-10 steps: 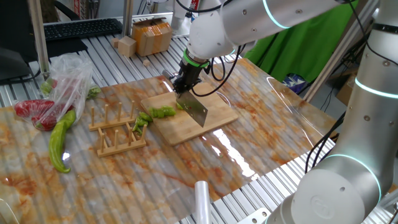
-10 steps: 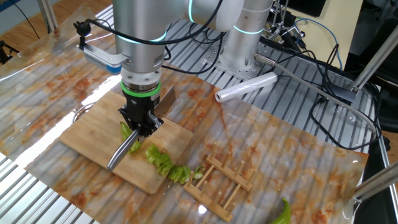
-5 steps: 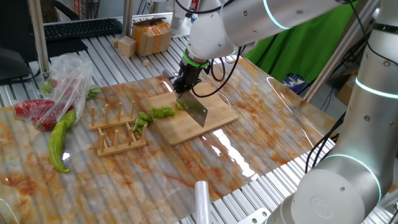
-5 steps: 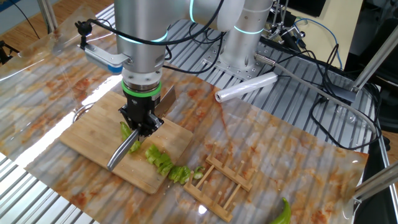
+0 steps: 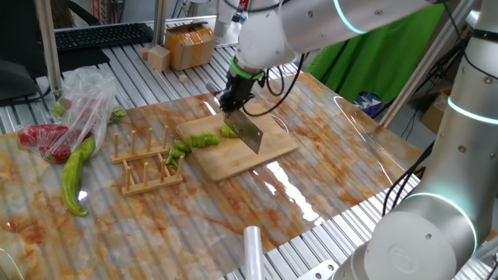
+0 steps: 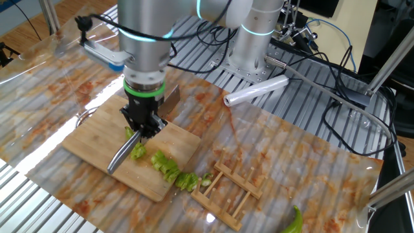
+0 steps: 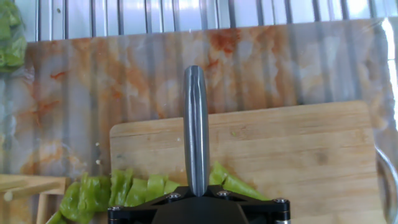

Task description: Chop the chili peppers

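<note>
Several chili peppers [image 5: 204, 140] chunks lie on your cutting board [image 5: 268, 152]. Claw [image 6: 143, 126] clamped tight on knife [image 5: 247, 134]. Expect soft, glossy, slippery flesh; cut the uncut stub beneath the blade.

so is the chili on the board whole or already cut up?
Mostly cut. The chili peppers lie as a row of short chunks along the cutting board, a few spilling off its end toward the wooden rack.

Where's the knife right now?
In one fixed view, the knife hangs blade-down from the pincer, over the cutting board, right of the chopped chili peppers.
</note>
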Controlling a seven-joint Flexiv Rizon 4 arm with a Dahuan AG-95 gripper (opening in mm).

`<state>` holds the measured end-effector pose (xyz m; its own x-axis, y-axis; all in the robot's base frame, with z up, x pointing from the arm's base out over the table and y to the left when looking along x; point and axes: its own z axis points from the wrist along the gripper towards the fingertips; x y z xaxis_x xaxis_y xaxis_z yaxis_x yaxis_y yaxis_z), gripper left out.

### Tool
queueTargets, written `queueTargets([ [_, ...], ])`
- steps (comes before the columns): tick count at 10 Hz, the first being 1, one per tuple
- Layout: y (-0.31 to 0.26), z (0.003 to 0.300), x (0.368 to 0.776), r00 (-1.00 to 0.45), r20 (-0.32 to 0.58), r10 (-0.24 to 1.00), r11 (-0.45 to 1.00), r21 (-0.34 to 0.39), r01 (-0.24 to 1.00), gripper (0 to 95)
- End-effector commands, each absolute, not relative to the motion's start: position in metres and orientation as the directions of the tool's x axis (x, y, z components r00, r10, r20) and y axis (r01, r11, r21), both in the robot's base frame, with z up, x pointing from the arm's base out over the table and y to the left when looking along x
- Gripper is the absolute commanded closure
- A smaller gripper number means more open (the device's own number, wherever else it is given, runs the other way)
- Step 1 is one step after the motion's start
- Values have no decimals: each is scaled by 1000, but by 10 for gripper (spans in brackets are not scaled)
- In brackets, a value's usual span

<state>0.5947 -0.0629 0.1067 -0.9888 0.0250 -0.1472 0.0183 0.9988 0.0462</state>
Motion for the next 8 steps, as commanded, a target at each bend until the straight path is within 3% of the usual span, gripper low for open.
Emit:
queueTargets([
  [1,-62,126,596,-991,-129,23,999,42,18,950],
  [5,-11,137,597,-989,-108,99,995,41,95,950],
  [8,12,128,602,-986,-107,128,991,41,124,950],
])
